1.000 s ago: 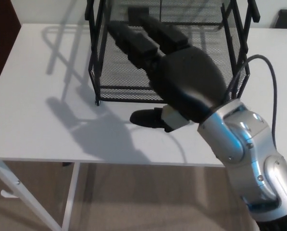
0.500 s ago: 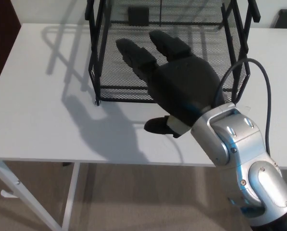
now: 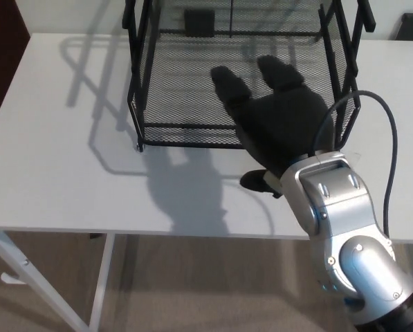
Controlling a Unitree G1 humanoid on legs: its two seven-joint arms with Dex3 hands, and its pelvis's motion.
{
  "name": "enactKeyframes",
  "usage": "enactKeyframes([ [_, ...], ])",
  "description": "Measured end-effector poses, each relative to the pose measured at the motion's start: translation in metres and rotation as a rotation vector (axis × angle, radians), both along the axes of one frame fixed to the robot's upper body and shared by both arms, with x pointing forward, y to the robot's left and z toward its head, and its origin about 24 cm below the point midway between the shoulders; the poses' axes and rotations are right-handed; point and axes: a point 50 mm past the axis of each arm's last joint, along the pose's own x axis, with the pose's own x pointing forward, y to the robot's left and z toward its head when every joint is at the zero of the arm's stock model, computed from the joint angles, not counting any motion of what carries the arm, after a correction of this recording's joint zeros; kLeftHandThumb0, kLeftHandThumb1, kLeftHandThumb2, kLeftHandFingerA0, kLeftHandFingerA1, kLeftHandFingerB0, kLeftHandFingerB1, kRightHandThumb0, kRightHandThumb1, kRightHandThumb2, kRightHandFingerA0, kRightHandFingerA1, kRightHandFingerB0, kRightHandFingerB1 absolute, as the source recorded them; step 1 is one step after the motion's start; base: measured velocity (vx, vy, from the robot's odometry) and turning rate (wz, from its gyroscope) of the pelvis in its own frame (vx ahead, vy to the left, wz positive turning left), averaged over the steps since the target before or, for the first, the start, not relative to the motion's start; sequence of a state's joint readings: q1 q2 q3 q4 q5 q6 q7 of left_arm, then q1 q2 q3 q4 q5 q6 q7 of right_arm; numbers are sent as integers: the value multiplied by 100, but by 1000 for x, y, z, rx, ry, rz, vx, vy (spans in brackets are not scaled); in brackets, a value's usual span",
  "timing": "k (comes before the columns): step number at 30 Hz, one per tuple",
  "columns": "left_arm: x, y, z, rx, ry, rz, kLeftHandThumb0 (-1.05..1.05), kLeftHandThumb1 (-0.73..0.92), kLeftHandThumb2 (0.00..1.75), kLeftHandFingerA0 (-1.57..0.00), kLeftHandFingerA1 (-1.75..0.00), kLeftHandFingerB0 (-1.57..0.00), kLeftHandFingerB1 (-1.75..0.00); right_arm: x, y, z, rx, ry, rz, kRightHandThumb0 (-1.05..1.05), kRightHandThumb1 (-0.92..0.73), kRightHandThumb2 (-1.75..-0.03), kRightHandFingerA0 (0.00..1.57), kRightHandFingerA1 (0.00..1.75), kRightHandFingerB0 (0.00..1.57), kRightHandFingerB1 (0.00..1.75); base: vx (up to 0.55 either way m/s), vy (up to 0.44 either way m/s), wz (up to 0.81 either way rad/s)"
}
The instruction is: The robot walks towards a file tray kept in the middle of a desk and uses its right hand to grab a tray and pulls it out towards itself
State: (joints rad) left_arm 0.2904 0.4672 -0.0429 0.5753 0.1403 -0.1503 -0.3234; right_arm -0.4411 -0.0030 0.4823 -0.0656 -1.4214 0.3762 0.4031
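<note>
A black wire-mesh file tray [image 3: 185, 97] stands on the white desk [image 3: 61, 159], its open front facing me. My right hand [image 3: 279, 124] hovers over the tray's front right part, palm down. Its two thick fingers [image 3: 228, 84] are spread apart and point into the tray, holding nothing. The thumb [image 3: 256, 181] hangs below, over the desk in front of the tray's front rim. The silver forearm [image 3: 344, 235] comes in from the lower right. My left hand does not show.
The tray's black frame posts [image 3: 133, 62] rise at both sides. A cable [image 3: 386, 131] loops from the forearm near the right post. The desk's front edge [image 3: 123, 232] runs just below the hand, with a white leg [image 3: 26, 277] and carpeted floor beneath.
My right hand has drawn back toward me and to the right, from deep over the tray's mesh to its front right part. The forearm has swung more upright. The tray has not moved.
</note>
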Motion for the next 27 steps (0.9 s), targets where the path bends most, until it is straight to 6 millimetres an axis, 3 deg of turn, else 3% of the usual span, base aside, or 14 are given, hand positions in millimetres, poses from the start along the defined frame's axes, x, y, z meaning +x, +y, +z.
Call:
enactKeyframes([
  [12, 0, 3, -2, 28, 16, -1, -46, 36, 56, -69, -73, -40, -66, 8, -9, -15, -31, 43, -101, -76, -46, -79, 0, 2, 0, 0, 0, 0, 0],
  [27, 2, 0, 0, 35, 11, -34, -51, 37, 55, -71, -70, -40, -64, 9, 5, -21, -44, 64, -113, -71, -44, -75, 0, 2, 0, 0, 0, 0, 0],
])
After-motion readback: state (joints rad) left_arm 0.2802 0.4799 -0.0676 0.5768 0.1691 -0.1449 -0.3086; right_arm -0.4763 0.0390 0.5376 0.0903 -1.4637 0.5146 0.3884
